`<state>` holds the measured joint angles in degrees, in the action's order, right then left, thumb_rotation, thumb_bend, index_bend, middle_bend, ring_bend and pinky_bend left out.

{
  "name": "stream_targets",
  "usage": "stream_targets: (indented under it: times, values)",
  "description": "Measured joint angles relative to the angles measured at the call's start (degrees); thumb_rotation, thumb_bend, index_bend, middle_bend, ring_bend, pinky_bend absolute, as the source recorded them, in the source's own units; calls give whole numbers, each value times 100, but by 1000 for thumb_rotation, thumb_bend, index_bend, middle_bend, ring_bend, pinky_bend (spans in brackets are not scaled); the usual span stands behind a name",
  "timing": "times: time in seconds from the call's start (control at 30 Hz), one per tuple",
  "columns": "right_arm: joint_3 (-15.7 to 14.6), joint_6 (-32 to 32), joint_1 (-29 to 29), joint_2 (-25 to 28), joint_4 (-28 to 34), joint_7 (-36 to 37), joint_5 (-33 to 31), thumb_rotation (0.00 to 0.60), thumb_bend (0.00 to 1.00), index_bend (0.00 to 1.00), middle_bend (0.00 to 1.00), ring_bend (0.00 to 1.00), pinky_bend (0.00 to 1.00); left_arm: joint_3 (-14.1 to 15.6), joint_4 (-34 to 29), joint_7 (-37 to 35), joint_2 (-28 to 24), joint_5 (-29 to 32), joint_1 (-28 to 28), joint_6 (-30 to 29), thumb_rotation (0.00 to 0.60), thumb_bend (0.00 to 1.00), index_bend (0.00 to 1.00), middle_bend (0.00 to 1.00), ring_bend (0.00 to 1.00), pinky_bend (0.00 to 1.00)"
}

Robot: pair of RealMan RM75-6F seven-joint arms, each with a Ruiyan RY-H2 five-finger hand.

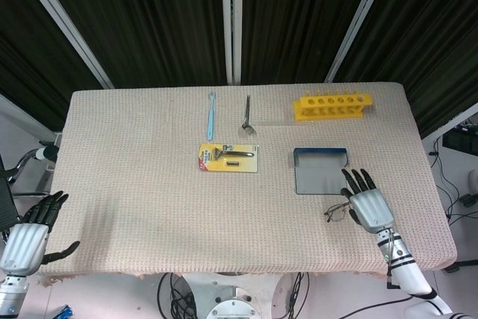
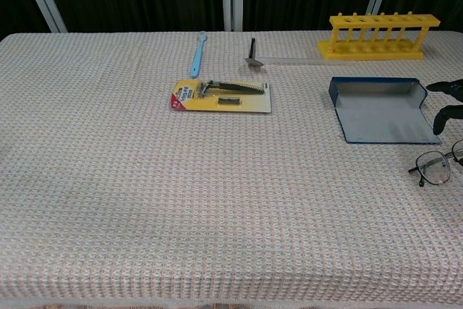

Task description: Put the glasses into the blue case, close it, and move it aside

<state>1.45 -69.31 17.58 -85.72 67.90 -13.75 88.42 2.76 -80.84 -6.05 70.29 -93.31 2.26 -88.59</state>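
The blue case [image 1: 320,172] lies open on the right half of the table, its grey inside facing up; the chest view shows the case [image 2: 382,111] too. The thin-framed glasses [image 1: 337,211] lie just in front of the case's right corner. My right hand [image 1: 368,205] is over the right part of the glasses, fingers straight and spread, holding nothing. In the chest view only dark fingertips [image 2: 445,87] show at the right edge, beyond the glasses [image 2: 436,167]. My left hand [image 1: 30,232] hangs off the table's front left corner, fingers apart and empty.
A yellow tube rack [image 1: 332,105] stands at the back right. A packaged razor [image 1: 229,158] lies mid-table, with a blue toothbrush [image 1: 211,115] and a metal tool [image 1: 247,115] behind it. The table's front edge [image 1: 246,271] is well clear of the glasses.
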Motion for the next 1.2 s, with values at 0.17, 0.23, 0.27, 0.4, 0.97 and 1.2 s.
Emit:
stream_targets:
  times: [0.17,0.23,0.27,0.4,0.97,1.2]
  values:
    - [14,78,57,-58,0,-73,-54,600,210,412,0,0,0,-3,57,-57,9,27,12,40,511,156,52,49,80,193]
    - [16,102,82,-89,3,-128,-71,600,213,430,0,0,0,-2,83,-77,16,43,16,65,512,156,52,49,80,193]
    - [17,113,91,-99,2,-153,-79,600,214,440,0,0,0,-2,92,-84,19,48,19,74,512,156,52,49,80,193]
    - [35,144,126,-135,-1,-206,-140,600,223,498,0,0,0,-5,119,-109,28,63,26,90,512,155,52,49,80,193]
    - [29,256,206,-200,-47,-319,-302,600,301,551,0,0,0,13,121,-106,14,75,46,151,519,156,52,49,80,194]
    - [3,302,226,-189,-28,-322,-337,600,336,591,0,0,0,23,124,-107,12,83,54,182,520,156,52,49,80,193]
